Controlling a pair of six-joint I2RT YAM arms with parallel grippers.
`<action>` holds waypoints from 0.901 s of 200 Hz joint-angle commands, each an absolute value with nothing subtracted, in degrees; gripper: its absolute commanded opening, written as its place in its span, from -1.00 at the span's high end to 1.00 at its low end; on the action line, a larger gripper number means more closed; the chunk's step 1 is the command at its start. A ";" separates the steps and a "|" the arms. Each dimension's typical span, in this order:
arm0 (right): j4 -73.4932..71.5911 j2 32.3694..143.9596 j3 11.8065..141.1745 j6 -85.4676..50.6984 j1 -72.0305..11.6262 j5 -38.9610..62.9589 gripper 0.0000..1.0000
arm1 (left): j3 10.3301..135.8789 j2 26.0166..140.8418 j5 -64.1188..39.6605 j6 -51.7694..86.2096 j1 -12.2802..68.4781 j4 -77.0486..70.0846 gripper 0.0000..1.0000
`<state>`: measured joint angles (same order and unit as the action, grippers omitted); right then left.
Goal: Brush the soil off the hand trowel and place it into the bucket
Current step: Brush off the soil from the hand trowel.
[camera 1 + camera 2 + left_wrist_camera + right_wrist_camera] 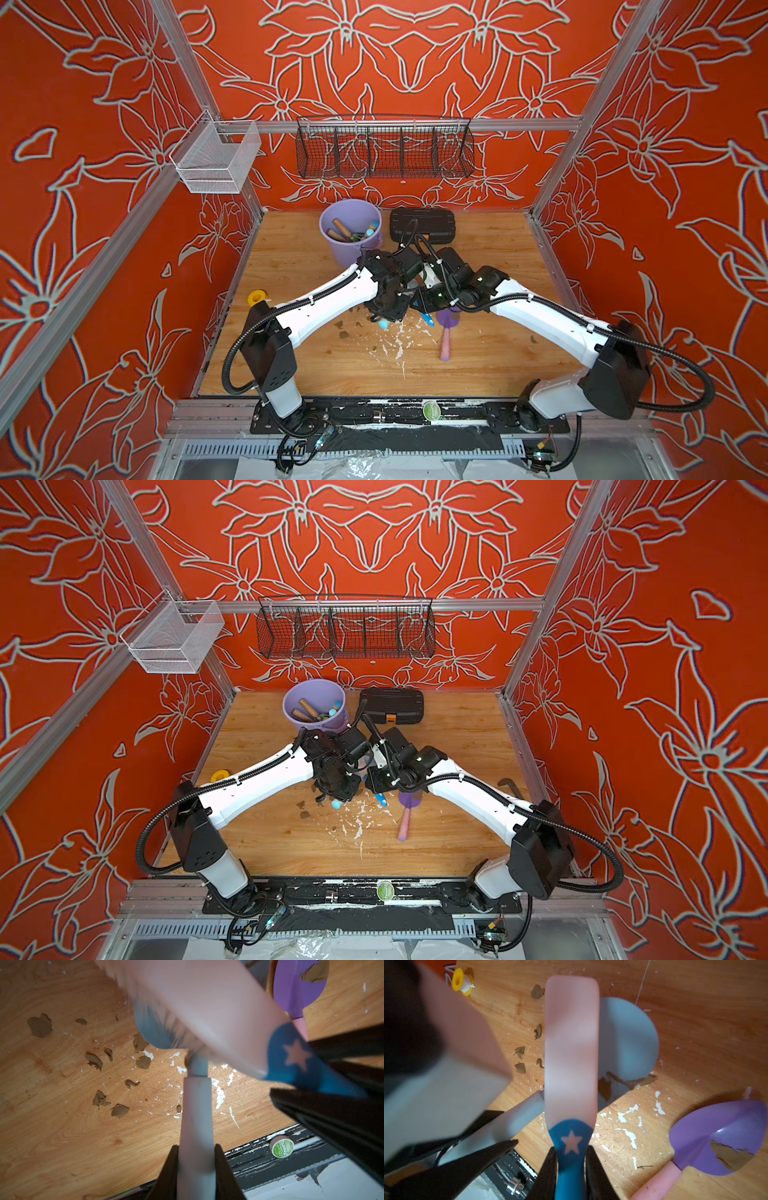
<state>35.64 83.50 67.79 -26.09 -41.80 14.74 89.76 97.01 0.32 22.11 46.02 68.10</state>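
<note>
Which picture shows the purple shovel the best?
The right wrist view: the purple shovel is close, with most of its blade and soil clear. The left wrist view catches only some blade; in both top views it is small, partly under the right arm.

White arms [328, 305], black joints [270, 357], seemingly corrugated cables [224, 372]

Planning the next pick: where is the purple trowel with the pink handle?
In both top views the purple trowel lies flat on the table, right of centre, blade near the right gripper, white flecks alongside.
</note>
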 commanded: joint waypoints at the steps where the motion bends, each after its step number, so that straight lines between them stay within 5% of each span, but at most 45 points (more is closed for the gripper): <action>1: 38.61 84.89 70.32 -23.86 -41.77 7.20 1.00 | 89.31 94.79 0.48 22.93 45.88 68.60 1.00; 91: 39.27 86.09 74.30 -21.75 -40.50 -1.87 1.00 | 86.15 93.17 0.94 23.59 45.22 68.24 1.00; 127: 37.92 83.82 74.31 -21.46 -40.52 4.61 1.00 | 84.26 91.44 0.03 23.39 43.51 67.20 1.00; 180: 28.23 80.47 65.35 -26.98 -40.52 17.32 1.00 | 74.06 83.52 -16.54 22.33 33.83 58.33 1.00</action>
